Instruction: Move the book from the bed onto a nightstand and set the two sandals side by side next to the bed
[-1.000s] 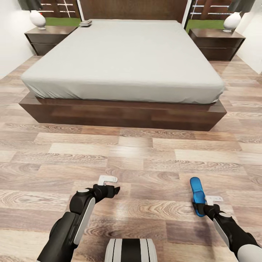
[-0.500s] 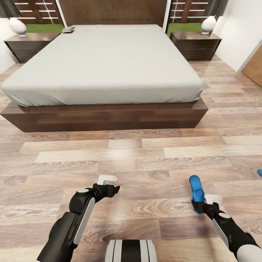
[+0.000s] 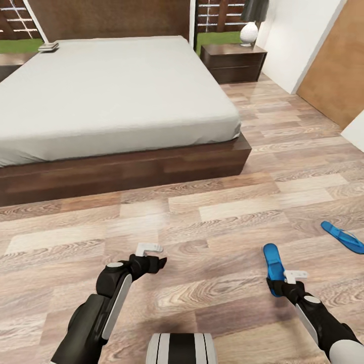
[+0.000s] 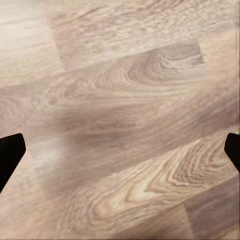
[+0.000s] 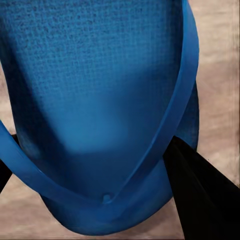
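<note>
In the head view my right gripper (image 3: 277,288) is shut on the toe end of a blue sandal (image 3: 274,261), held just over the plank floor. Close up in the right wrist view, the sandal (image 5: 100,95) sits between dark fingers (image 5: 200,190). The other sandal (image 3: 344,236) lies flat on the floor to the right. My left gripper (image 3: 153,258) hangs open over bare floor, fingertips (image 4: 10,152) spread wide. The book (image 3: 48,46) lies on the bed's (image 3: 116,96) far left corner. A nightstand (image 3: 233,61) stands at the bed's far right.
A white lamp (image 3: 248,33) stands on the nightstand. A white wall and a brown wood panel (image 3: 333,65) close off the right side. The bed's dark wood frame (image 3: 151,169) runs across ahead of me, with open plank floor (image 3: 217,212) between it and my arms.
The camera has swung to the right, so the bed slid left in the picture and the second sandal came into view. Both arms keep their pose, the right still holding its sandal.
</note>
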Motion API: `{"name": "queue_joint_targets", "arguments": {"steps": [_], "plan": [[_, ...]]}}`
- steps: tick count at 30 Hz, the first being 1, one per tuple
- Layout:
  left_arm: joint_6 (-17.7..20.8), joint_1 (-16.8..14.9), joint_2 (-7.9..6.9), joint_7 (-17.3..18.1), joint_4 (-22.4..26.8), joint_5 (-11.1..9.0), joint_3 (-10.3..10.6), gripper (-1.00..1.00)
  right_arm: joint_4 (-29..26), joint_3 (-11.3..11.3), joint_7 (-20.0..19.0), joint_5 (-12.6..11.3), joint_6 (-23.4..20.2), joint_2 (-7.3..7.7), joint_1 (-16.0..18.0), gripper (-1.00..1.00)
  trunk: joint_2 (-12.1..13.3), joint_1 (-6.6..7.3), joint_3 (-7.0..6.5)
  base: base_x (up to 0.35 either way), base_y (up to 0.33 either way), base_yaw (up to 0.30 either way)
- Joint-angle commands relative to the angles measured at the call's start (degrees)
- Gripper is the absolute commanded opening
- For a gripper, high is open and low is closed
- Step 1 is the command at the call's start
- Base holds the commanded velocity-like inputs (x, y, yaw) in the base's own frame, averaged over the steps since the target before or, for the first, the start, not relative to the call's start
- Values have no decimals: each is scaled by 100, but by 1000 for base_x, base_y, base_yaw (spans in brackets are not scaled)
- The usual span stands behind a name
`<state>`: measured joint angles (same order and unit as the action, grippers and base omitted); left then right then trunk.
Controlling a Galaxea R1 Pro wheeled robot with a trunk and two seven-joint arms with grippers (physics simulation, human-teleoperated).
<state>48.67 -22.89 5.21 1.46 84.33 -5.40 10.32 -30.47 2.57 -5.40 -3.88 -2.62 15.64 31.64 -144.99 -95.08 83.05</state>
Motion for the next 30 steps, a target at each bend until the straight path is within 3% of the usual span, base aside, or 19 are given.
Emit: {"name": "queue_joint_targets", "arguments": {"steps": [1, 13, 21, 30], "plan": [[28, 0, 1, -9, 2, -59, -13, 100, -7, 24, -33, -42, -28, -1, 0, -100, 0, 3, -19, 11, -10, -276], [32, 1, 8, -3, -14, -68, -39, 100, 3, 22, -33, -74, -19, -6, 0, -100, 16, 34, -285, 1, -1, -272], [-335, 0, 7, -8, -7, -71, -24, 100, 2, 15, -56, -86, -17, -17, 0, -100, 27, 55, -462, 0, 0, -52], [-342, 0, 7, -19, -32, -67, -38, 100, -2, 15, -58, -86, -12, -17, 0, -100, 39, 78, -683, 0, 0, -184]]}}
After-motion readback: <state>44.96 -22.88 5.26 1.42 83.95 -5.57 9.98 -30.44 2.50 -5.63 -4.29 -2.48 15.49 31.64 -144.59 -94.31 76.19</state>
